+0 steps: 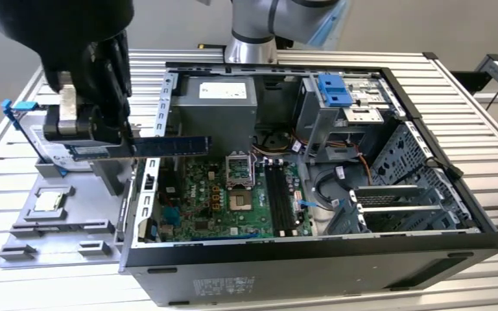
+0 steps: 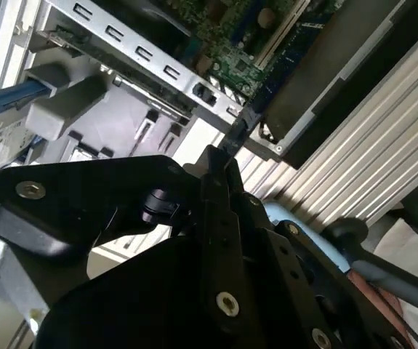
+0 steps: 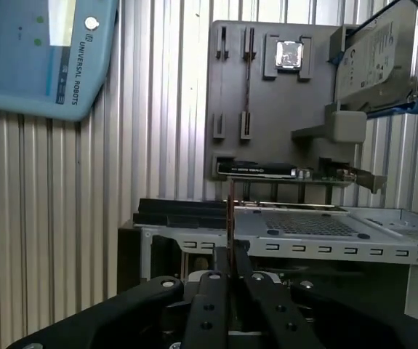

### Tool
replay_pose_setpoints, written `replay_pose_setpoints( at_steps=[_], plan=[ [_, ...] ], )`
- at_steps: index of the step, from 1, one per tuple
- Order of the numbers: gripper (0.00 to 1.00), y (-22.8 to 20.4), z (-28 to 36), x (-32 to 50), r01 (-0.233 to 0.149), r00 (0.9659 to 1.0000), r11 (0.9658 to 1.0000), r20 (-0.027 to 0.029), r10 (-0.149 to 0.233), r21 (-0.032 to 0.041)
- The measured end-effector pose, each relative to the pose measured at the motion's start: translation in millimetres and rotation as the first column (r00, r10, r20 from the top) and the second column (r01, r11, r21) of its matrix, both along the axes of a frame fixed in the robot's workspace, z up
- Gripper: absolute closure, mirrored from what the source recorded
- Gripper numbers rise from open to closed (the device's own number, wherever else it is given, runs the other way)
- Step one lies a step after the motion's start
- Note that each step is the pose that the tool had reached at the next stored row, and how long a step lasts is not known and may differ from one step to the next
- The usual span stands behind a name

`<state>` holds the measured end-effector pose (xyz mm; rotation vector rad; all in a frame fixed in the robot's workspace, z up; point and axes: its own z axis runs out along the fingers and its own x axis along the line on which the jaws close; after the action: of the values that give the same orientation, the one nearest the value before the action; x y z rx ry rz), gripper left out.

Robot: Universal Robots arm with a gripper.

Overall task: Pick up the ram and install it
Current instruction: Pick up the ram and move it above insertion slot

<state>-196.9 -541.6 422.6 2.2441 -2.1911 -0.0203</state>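
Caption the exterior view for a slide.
End effector grips the blue ram stick level, at the open computer case's side on the exterior view's left.

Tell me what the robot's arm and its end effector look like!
The arm is a round, silver-grey tube with a light blue cap at its joint. The end effector is black and chunky, with two slim black fingers and small silver screws along them.
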Motion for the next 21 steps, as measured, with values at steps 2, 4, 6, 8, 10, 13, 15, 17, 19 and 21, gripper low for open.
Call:
replay_pose_setpoints(
  at_steps=[2,4,6,8,10,13,15,17,19,21],
  plan=[
    [1.0,0.0,0.0,9.2,0.0,1.0,1.0,0.0,0.0,0.0],
    [1.0,0.0,0.0,18.1,0.0,1.0,1.0,0.0001,0.0,0.0],
    [1.0,0.0,0.0,27.1,0.0,1.0,1.0,0.0002,0.0,0.0],
    [1.0,0.0,0.0,35.8,-0.001,1.0,1.0,0.0004,0.001,0.0],
    [1.0,0.0,0.0,44.5,-0.001,1.0,1.0,0.0006,0.001,0.0],
    [1.0,0.0,0.0,58.4,-0.001,1.0,1.0,0.0008,0.001,-0.0001],
    [1.0,0.0,0.0,67.7,-0.001,1.0,1.0,0.001,0.001,-0.0001],
    [1.0,0.0,0.0,76.5,-0.001,1.0,1.0,0.0011,0.001,0.0],
    [1.0,0.0,-0.1,85.3,-0.001,1.0,1.0,0.0011,0.001,0.0],
    [1.0,0.0,-0.2,94.5,-0.001,1.0,1.0,0.0011,0.001,0.0002]
  ],
)
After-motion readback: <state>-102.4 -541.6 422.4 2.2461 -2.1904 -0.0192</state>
